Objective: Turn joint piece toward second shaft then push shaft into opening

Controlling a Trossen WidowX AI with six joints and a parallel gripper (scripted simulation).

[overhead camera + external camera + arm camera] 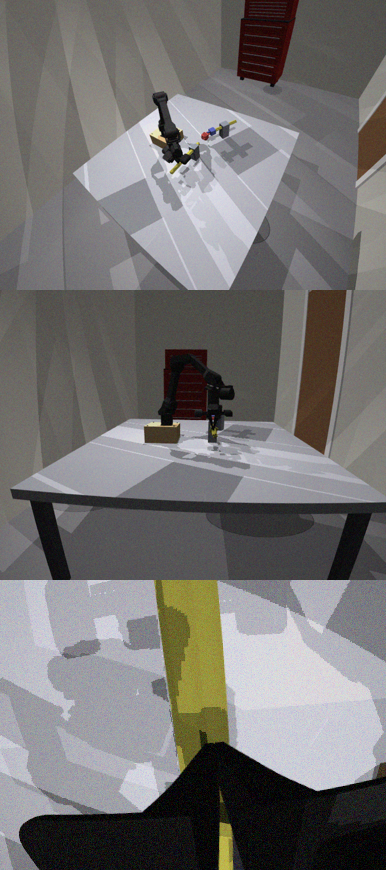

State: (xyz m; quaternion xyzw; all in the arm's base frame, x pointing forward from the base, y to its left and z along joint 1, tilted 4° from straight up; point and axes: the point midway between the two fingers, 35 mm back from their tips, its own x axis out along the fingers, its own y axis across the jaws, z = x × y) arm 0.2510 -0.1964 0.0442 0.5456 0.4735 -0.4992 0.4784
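My gripper (213, 427) (214, 752) is shut with nothing between its fingers. Its tips are at the top of the yellow second shaft (174, 168) (214, 432) (201, 655), on the part that sticks out of the near side of the grey second block (196, 153) (212, 438); whether they touch it I cannot tell. The second shaft's far end stops a little short of the red joint piece (204, 136). This piece hangs off a blue piece (212, 131) on the end of the yellow first shaft (233, 121), which runs through the grey first block (224, 130). The opening's direction is too small to tell.
The arm stands on a tan wooden base box (158, 141) (161, 434), to the left of the second block in the exterior view. Both blocks stand on the pale table (118, 174) (93, 477). A red tool cabinet (261, 48) (190, 386) stands on the floor beyond it.
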